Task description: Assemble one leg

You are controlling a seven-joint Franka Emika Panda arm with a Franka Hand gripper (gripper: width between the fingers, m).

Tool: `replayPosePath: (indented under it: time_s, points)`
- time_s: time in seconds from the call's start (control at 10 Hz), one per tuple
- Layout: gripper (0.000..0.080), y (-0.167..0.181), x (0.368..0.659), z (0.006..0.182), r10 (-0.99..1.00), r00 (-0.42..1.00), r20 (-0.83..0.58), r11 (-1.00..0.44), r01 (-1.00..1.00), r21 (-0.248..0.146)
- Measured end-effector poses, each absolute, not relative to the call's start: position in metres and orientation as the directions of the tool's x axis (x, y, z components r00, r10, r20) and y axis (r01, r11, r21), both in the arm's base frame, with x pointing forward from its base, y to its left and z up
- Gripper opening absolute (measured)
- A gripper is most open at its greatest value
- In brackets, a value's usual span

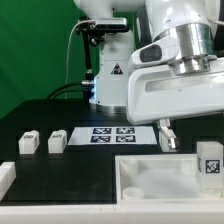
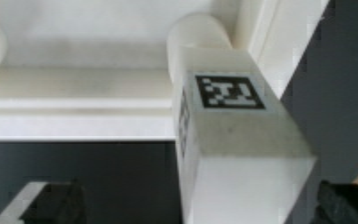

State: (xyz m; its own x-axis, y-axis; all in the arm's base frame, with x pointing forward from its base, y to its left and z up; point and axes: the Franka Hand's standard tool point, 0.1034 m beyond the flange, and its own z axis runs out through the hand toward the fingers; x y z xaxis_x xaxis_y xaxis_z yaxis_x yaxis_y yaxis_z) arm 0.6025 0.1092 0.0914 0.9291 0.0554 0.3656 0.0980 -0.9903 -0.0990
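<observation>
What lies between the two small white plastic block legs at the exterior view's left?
Nothing: only bare black table separates one small white leg from the other leg, seen in the exterior view.

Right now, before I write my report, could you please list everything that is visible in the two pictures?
legs: four, white with black-and-white tags; two on the table at the exterior view's left, one behind the claw's left finger, one at the tray's end on the exterior view's right.
tray: one, white, front of the table.
marker board: one, white with tags, middle of the table.
white piece: one, cut off at the exterior view's left edge; cannot identify.
table: one, black.
backdrop: one, green, behind.
arm: one, white, exterior view's upper right.
claw: one, over the fourth leg; open.
</observation>
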Motion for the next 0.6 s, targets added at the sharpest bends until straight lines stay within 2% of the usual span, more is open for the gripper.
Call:
replayPosePath:
  time_s: [0.4, 0.5, 0.6]
  points:
    - [0.0649, 0.113, 0.610, 0.101, 0.089, 0.992, -0.085, -0.985, 0.075, -0.158]
    - [0.0649, 0.113, 0.618, 0.100, 0.103, 0.983, -0.152, -0.983, 0.077, -0.166]
    - [0.0649, 0.111, 0.625, 0.096, 0.098, 0.987, -0.130, -0.983, 0.076, -0.165]
